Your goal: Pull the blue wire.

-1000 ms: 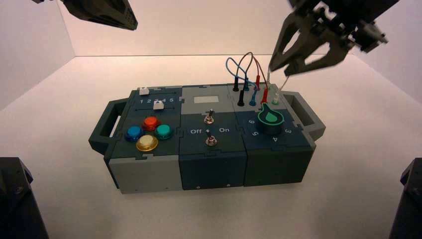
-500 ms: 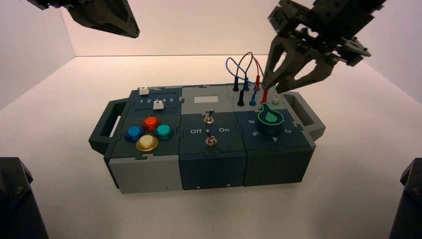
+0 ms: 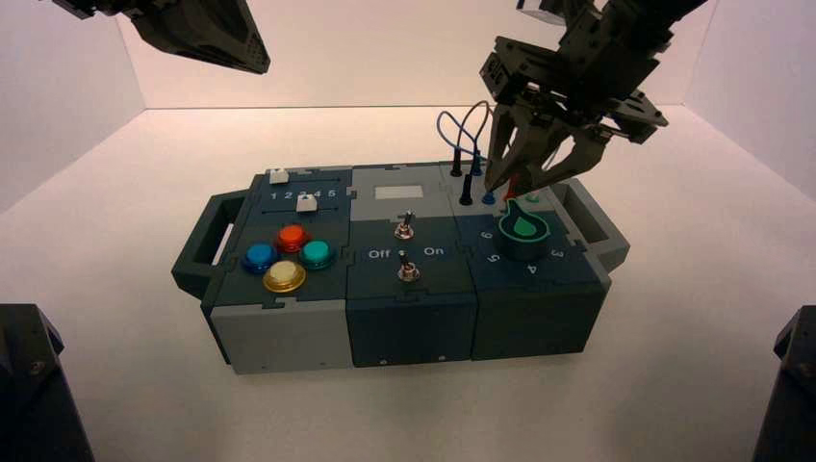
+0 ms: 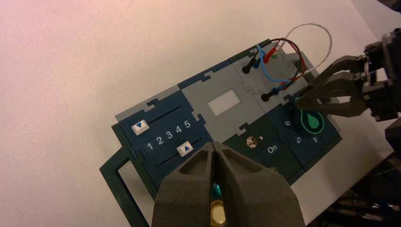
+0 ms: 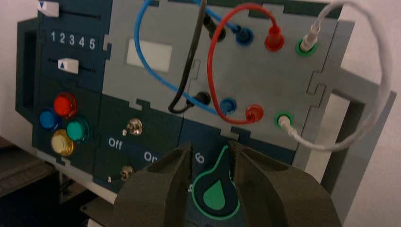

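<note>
My right gripper [image 5: 210, 145] is spread over the knob [image 5: 215, 196]; left [image 4: 213, 145] is parked, pinched shut, above the box's left half. Blue wire [image 5: 137, 38] loops between blue sockets, top right. Probably light, floppy; I'd grab the near plug [image 5: 228, 106].

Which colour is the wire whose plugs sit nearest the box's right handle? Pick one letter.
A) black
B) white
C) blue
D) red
B: in the right wrist view the white wire has both plugs in the green-rimmed sockets beside the right handle, with the red wire farther in.
</note>
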### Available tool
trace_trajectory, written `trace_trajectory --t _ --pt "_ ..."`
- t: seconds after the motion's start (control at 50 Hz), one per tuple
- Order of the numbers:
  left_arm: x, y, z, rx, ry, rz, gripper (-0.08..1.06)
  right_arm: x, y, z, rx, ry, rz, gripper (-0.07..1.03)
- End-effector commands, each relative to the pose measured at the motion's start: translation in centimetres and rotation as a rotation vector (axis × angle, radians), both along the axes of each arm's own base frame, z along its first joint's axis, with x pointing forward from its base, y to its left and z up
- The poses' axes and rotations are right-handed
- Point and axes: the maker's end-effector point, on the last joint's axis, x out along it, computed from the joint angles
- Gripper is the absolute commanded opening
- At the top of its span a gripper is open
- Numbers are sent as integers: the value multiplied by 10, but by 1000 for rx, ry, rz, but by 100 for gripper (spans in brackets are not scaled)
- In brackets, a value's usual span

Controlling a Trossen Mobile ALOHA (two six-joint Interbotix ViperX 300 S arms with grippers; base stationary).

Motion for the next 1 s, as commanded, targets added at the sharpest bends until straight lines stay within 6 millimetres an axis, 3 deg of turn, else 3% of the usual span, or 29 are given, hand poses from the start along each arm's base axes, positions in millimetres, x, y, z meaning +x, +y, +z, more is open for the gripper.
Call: trace_trajectory --t 0.02,0.64,1.0 --pt "7 -6 16 -26 -32 -3 -3 12 8 10 19 -41 4 41" --pt "8 -7 21 -24 -41 -9 -3 29 11 -7 -21 -54 3 40" --pt "8 -8 21 -21 -43 -13 -3 38 12 -7 -25 -70 0 39"
